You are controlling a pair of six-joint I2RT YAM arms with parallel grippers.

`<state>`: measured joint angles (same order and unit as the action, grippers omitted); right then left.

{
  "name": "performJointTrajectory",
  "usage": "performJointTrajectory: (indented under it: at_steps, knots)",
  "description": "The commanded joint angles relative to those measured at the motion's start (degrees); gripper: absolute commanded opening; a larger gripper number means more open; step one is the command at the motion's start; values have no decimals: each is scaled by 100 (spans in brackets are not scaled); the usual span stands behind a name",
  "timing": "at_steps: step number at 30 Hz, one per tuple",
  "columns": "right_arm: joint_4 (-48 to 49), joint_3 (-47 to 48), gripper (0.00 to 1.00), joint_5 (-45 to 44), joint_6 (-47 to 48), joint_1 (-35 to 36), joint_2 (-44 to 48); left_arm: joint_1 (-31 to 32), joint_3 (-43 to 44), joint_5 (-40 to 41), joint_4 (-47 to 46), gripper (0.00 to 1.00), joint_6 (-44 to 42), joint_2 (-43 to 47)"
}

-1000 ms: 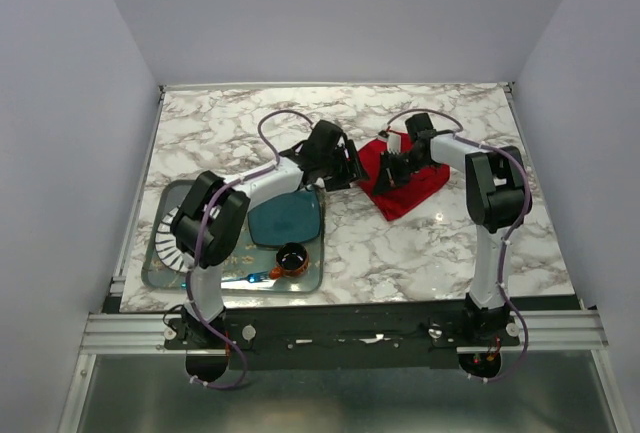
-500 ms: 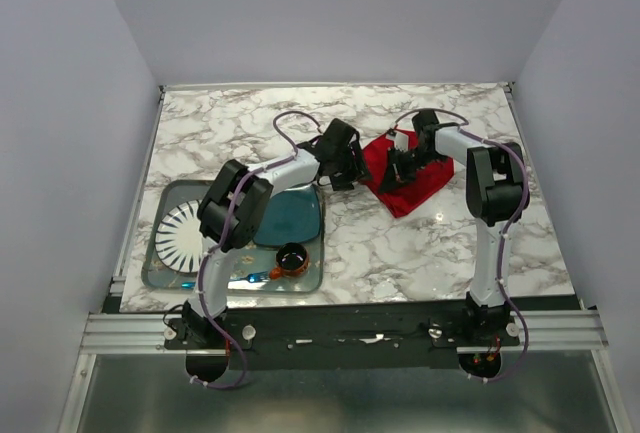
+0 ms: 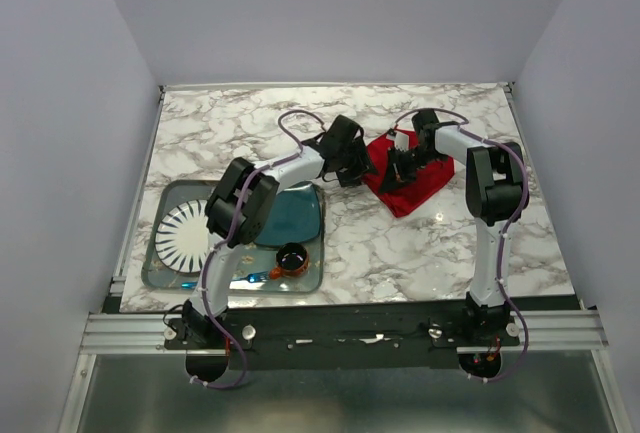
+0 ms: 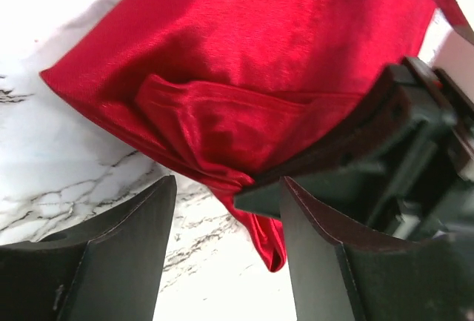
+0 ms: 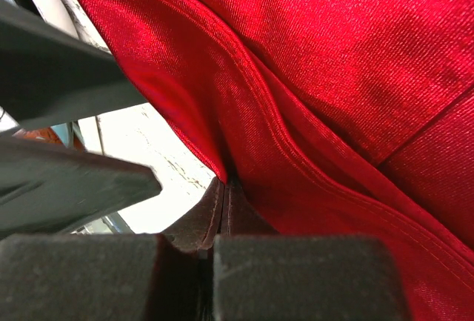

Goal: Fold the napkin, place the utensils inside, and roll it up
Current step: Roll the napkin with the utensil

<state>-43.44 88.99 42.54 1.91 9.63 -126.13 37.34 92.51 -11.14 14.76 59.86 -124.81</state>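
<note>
The red napkin lies bunched on the marble table right of centre. My right gripper is shut on a fold of its left edge, and the cloth runs straight into the pinched pads. My left gripper is open right beside it, at the napkin's left corner. In the left wrist view a hanging tip of cloth dangles between the spread jaws, close to the right finger, with the napkin just ahead. A blue utensil is in view in the tray.
A glass tray at the near left holds a white ribbed plate, a teal plate, a small dark cup and a blue plastic utensil. Walls close the table on three sides.
My left gripper has moved right and a little farther back, up to the napkin's left corner. The right gripper stays shut on the cloth, almost still.
</note>
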Motion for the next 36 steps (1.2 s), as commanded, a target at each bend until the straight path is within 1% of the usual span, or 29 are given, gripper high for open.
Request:
performJointTrajectory:
  at_steps: [1, 5, 8, 9, 11, 12, 14, 15, 17, 18, 19, 21, 23, 24, 25, 27, 28, 30, 31, 34, 36]
  knots:
    - [-68, 31, 0, -589, 81, -22, -158, -25, 311, 120, 500, 65, 500, -298]
    - [-15, -13, 0, -721, 90, -22, -88, -69, 390, 191, 545, 64, 729, -438]
    - [28, -48, 1, -827, 143, -22, -9, -87, 522, 330, 589, 61, 747, -553]
    - [55, -75, 2, -844, 151, -14, 18, -104, 557, 384, 598, 56, 712, -596]
    - [134, -128, 4, -976, 143, -5, 114, -122, 636, 314, 607, 51, 668, -684]
    - [143, -136, 4, -1037, 151, 21, 132, -165, 637, 305, 572, 43, 633, -737]
    - [169, -145, 6, -1143, 204, 65, 219, -183, 541, 349, 563, 34, 598, -729]
    - [169, -154, 6, -1187, 291, 135, 263, -201, 470, 314, 450, 27, 563, -659]
    - [204, -224, 8, -1432, 345, 206, 351, -201, 373, 366, 492, 16, 466, -597]
    - [213, -250, 9, -1485, 371, 267, 456, -201, 347, 384, 571, 4, 396, -527]
    - [274, -285, 12, -1556, 371, 302, 518, -210, 260, 367, 589, 0, 378, -474]
    - [388, -495, 16, -1679, 293, 451, 789, -210, 154, 349, 598, 0, 386, -334]
    - [678, -724, 24, -1889, 240, 592, 1080, -201, 22, 244, 607, 0, 439, -263]
    - [801, -1004, 27, -2003, 118, 732, 1229, -201, -31, 148, 607, 0, 474, -211]
    - [1054, -1172, 33, -2187, 55, 803, 1587, -201, -101, 112, 607, 0, 518, -184]
    - [1337, -1488, 37, -2346, -111, 987, 1958, -201, -189, 68, 598, 0, 536, -79]
    - [1564, -1768, 41, -2443, -138, 1041, 2239, -210, -285, 59, 572, 0, 527, -43]
    - [1698, -1972, 45, -2601, -121, 1242, 2513, -201, -382, 50, 554, 0, 518, 62]
    - [1855, -2165, 48, -2802, -86, 1330, 2610, -210, -470, 7, 554, 0, 510, 89]
    - [2198, -2412, 51, -3067, -16, 1682, 2883, -227, -672, -81, 466, 0, 536, 212]
    - [2366, -2597, 53, -3550, 11, 1918, 2979, -236, -743, -213, 414, 0, 580, 273]
